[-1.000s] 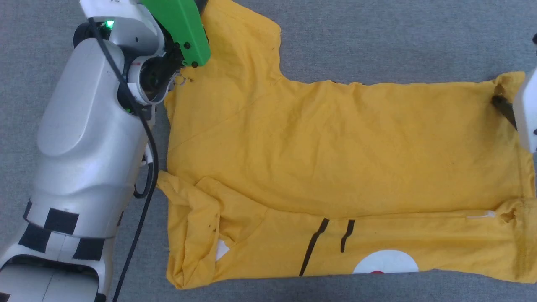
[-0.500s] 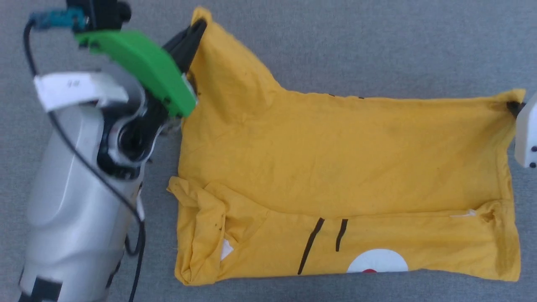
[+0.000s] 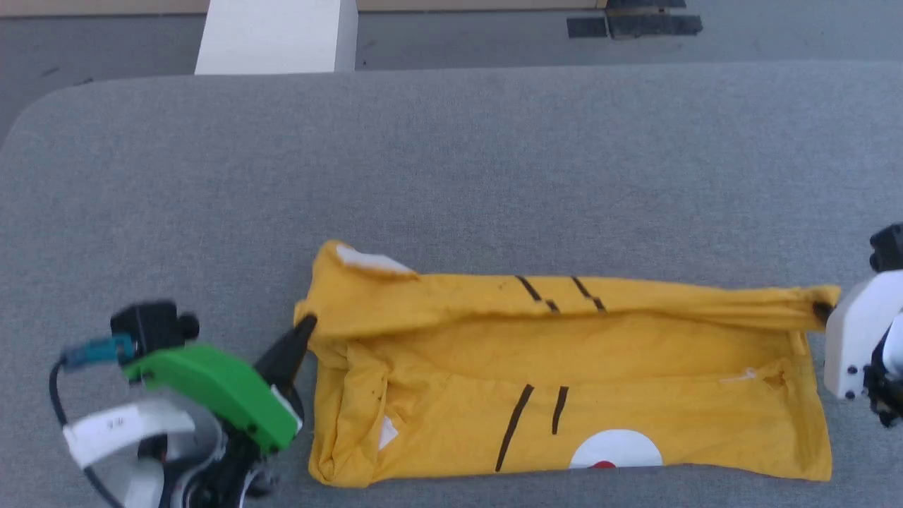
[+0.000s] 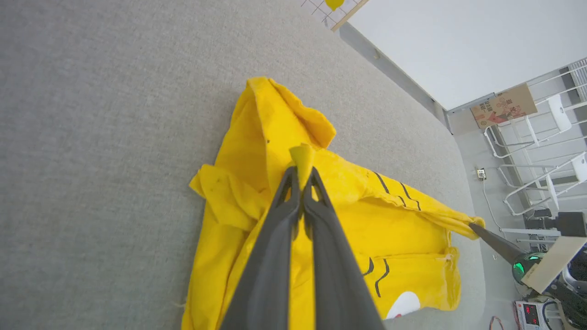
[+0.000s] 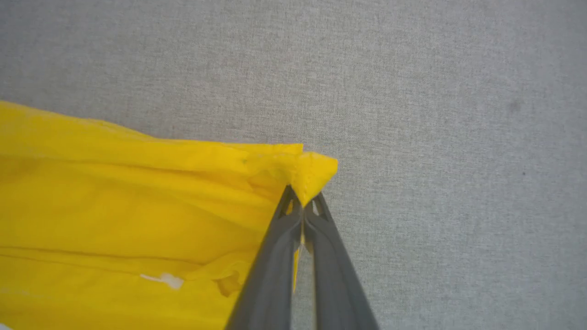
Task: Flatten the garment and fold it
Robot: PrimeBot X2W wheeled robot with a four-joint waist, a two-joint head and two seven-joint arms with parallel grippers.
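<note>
The yellow garment lies as a long band across the near part of the grey table, its white oval patch at the near edge. My left gripper is shut on the garment's left end; in the left wrist view the fingers pinch a small peak of yellow cloth. My right gripper is shut on the far right corner, and its wrist view shows that corner pinched just above the fingertips. The far edge is held up between both grippers, with black line marks showing on it.
A white block and dark tape strips lie on the floor beyond the table's far edge. The table's far left corner is rounded. White racks and a cardboard box stand in the room to the side.
The head camera has tilted up, so the whole picture shifted. The right gripper has shut on the right corner. Both grippers have drawn the garment's far edge toward the near side, narrowing it to a band.
</note>
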